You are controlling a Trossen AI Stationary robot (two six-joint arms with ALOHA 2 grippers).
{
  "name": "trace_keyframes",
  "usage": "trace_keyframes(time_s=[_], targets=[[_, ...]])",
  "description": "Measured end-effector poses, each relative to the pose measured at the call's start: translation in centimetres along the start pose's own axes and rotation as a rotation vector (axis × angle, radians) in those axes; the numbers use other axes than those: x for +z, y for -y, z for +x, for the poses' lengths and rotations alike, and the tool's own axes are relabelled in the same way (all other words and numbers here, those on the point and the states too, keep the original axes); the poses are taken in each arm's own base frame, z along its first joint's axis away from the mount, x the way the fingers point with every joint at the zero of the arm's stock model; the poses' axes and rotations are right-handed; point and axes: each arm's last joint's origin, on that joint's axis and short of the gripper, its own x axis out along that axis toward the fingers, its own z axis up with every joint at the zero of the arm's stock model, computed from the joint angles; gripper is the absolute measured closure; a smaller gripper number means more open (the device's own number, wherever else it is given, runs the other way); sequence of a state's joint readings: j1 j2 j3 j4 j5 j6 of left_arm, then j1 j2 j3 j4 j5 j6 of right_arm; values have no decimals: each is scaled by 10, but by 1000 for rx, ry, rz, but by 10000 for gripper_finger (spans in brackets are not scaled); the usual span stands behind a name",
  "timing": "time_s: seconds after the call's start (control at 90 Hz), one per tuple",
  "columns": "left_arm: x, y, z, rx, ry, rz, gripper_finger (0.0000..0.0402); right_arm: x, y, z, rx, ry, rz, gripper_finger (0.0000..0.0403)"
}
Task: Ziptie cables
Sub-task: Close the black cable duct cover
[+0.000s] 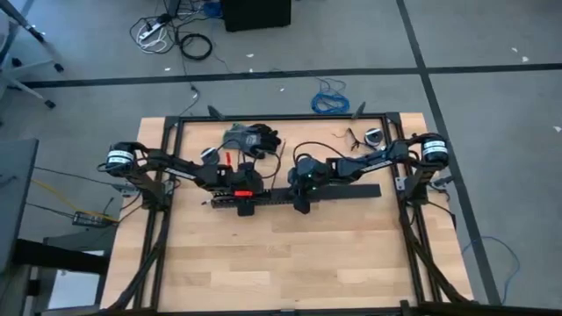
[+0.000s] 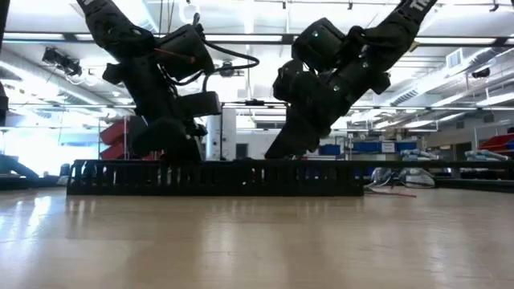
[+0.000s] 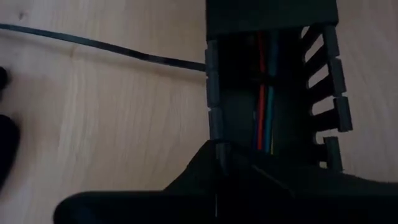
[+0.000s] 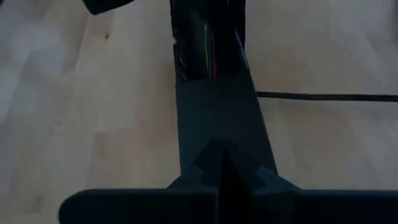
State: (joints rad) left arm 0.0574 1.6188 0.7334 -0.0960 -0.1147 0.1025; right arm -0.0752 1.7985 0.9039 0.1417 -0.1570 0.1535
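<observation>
Across the bench (image 1: 290, 254), cables (image 3: 264, 118) already lie inside the slotted black duct (image 2: 217, 178); no fastened ziptie shows. Left claw (image 1: 244, 195) and right claw (image 1: 301, 198) press onto it, their opening hidden.

2 dark arms reach down behind a long black slotted duct (image 2: 217, 178) (lying flat) on the wooden table (image 2: 257, 241).

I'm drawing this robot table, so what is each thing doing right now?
cables, running lengthwise inside the duct
black slotted duct, lying flat across the table
thin black strip, flat on the table, one end at the duct
left gripper, down on the duct's left part
right gripper, down on the duct's middle
blue cable, coiled on the floor
</observation>
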Motion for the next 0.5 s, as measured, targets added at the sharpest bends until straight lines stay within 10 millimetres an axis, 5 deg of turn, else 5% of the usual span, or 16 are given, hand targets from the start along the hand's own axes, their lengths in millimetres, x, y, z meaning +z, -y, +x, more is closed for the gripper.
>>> trace_keyframes(time_s=[0.322,0.5], targets=[[0,0,0,-24,10,-3,398,1,1,4,35,25,-7,402],[10,-1,-3,-27,8,1,355,-1,2,3,33,9,1,402]])
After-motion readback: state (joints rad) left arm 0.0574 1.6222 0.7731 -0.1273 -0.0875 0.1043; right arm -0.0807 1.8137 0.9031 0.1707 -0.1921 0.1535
